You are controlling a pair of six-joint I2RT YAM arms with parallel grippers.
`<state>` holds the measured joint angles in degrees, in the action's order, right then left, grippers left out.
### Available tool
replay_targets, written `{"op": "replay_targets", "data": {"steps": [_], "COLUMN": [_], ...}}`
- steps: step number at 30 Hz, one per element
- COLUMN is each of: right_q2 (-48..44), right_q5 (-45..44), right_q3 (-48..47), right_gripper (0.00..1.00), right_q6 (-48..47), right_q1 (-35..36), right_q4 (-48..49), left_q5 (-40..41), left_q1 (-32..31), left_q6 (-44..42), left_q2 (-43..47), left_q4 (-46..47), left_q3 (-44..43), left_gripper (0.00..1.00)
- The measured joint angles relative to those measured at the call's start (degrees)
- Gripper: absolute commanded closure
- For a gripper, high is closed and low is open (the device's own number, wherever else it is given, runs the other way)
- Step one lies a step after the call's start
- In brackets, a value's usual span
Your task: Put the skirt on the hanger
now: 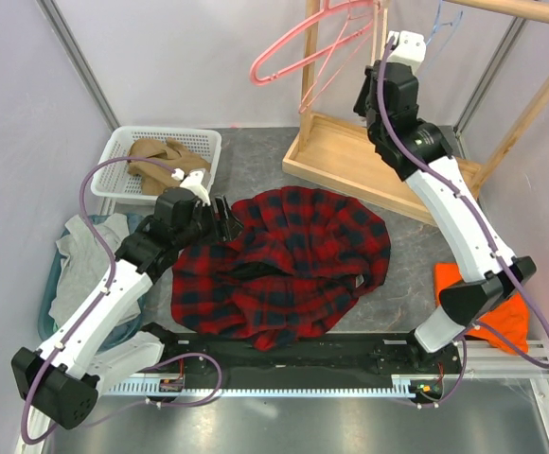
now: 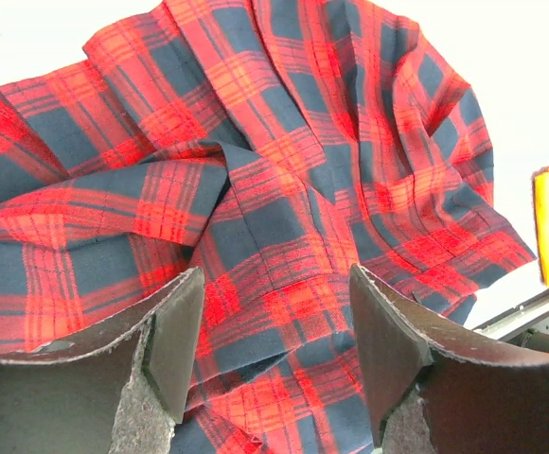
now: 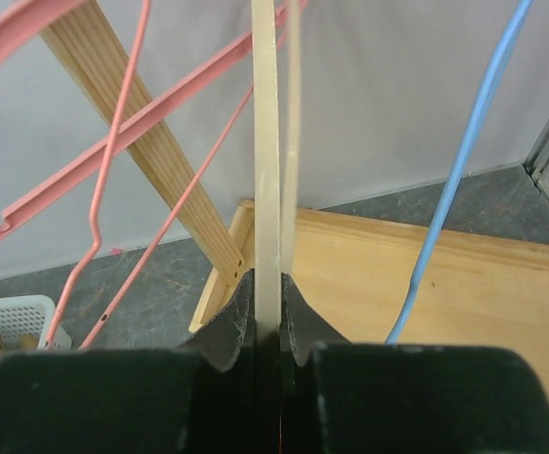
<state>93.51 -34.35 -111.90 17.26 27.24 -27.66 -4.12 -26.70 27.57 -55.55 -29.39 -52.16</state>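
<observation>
Top view: grey worktop point(image 1: 407, 274), pale walls; the skirt point(image 1: 156, 159) lies in the centre, well apart from the hanging hanger point(image 1: 256, 71).
Left wrist: left jaws apart above the plaid skirt point(image 2: 256, 189), likely waiting.
Right wrist: right jaws clamped on a pale beige hanger point(image 3: 266, 170), another just beside.

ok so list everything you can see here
garment: one, tan-brown, in the basket
basket: one, white, far left
hanger: count unclear, pink, on the rack
blue hanger: one, light blue, on the rack
rack: one, pale wood, far right
plaid skirt: one, red-black, centre
grey garment: one, grey, left edge
orange cloth: one, orange, right edge
beige hanger: one, pale, by the rack
left gripper: black, open above the plaid skirt
right gripper: black, shut on the beige hanger
</observation>
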Motion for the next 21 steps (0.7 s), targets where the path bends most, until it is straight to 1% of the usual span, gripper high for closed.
{"op": "replay_targets", "data": {"steps": [5,8,9,10,12,16,21], "right_q2": [-4.3,-7.4,-8.9,-10.1,-12.8,-20.3,-30.4], "right_q5": [3.7,5.8,6.7,7.4,9.5,14.3,19.6], "right_q3": [0.0,1.2,2.4,3.2,5.2,9.5,10.9], "right_gripper": [1.0,1.0,1.0,1.0,1.0,1.0,1.0], "right_q6": [-1.7,-2.2,-2.4,-2.6,-3.0,-3.9,-5.3], "right_q1": [0.0,0.1,0.1,0.1,0.1,0.1,0.1], "right_q4": [-0.6,-2.3,-3.0,-3.5,-4.5,-8.2,-15.9], "left_q5": [-0.6,-0.7,-0.8,-0.8,-0.9,-1.6,-2.8], "left_q1": [0.0,0.0,0.0,0.0,0.0,0.0,0.0], "left_q6": [0.0,0.0,0.0,0.0,-0.1,-0.3,-1.1], "left_q2": [-0.5,-0.7,-0.8,-0.9,-1.0,-1.0,-1.0], "left_q4": [0.6,1.0,1.2,1.3,1.5,3.3,4.5], "left_q3": [0.0,0.0,0.0,0.0,0.0,0.0,-1.4], "left_gripper": [0.29,0.18,0.11,0.06,0.01,0.0,0.01]}}
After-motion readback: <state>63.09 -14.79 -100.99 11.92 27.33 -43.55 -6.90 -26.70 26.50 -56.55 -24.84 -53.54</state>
